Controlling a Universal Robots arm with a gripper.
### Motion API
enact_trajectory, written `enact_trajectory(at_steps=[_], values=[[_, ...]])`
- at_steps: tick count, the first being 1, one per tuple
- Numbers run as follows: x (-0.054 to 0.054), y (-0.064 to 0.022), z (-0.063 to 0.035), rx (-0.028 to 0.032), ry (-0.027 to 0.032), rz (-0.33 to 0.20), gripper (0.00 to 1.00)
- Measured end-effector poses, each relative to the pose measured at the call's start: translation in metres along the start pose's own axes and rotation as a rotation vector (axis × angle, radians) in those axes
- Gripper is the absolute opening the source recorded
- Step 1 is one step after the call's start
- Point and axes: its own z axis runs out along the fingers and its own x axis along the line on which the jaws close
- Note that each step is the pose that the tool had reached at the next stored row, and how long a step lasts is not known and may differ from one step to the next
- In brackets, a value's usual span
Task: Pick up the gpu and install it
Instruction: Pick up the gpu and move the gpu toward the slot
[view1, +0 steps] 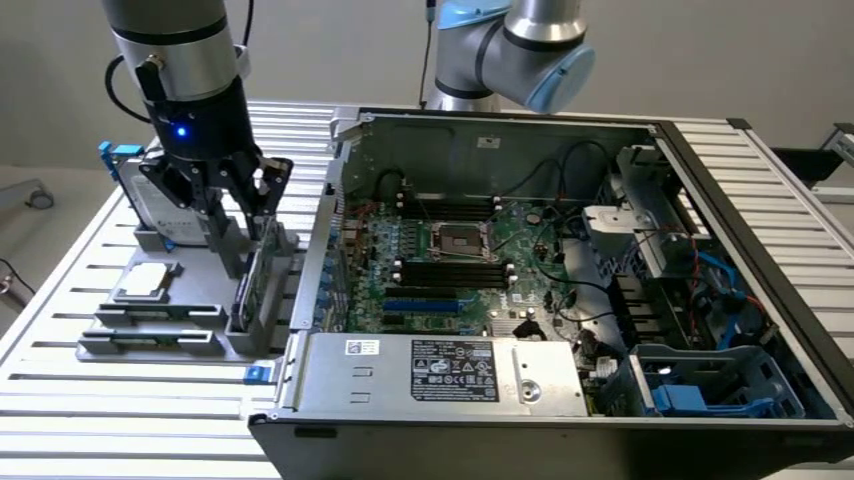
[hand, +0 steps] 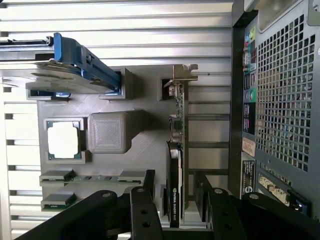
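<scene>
The slatted counter (view1: 134, 420) carries an open computer case (view1: 534, 440) and, just beside the case on the exterior view's left, a grey holder (view1: 160, 345) with several parts set in it. The gpu (hand: 177, 150) stands on its long edge in the holder's slot nearest the case, with its black shroud on one face and its metal bracket at one end. Farther from the case sit a hard drive (view1: 158, 205) and a small square chip (view1: 147, 282). The gripper (hand: 175, 174) hangs over the gpu with its jaws spread, one finger on each flat face; a gap shows on both sides, so nothing is grasped yet. The card will probably be light and stiff, but delicate. Its board is thin and its edge connector should not be scraped or twisted. The smooth plastic shroud may be a little slippery. The best hold seems to be across the thickness on the two broad faces, near the upper edge and about mid-length, clear of the bracket. The pull should run straight out of the slot so the board does not bind.
</scene>
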Motion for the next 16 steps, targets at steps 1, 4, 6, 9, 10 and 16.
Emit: enact_trajectory(at_steps=[1, 4, 6, 9, 10, 16], values=[[0.0017, -0.0001, 0.0002, -0.0002, -0.0002, 0.0, 0.44], [0.0041, -0.0004, 0.0002, -0.0003, -0.0002, 0.0, 0.44], [0.0041, -0.0004, 0.0002, -0.0004, -0.0003, 0.0, 0.44], [0.0042, -0.0004, 0.0006, -0.0004, -0.0006, 0.0, 0.44], [0.0041, -0.0004, 0.0012, -0.0005, -0.0014, 0.0, 0.44], [0.0001, -0.0005, 0.0096, -0.0003, -0.0054, 0.0, 0.44]])
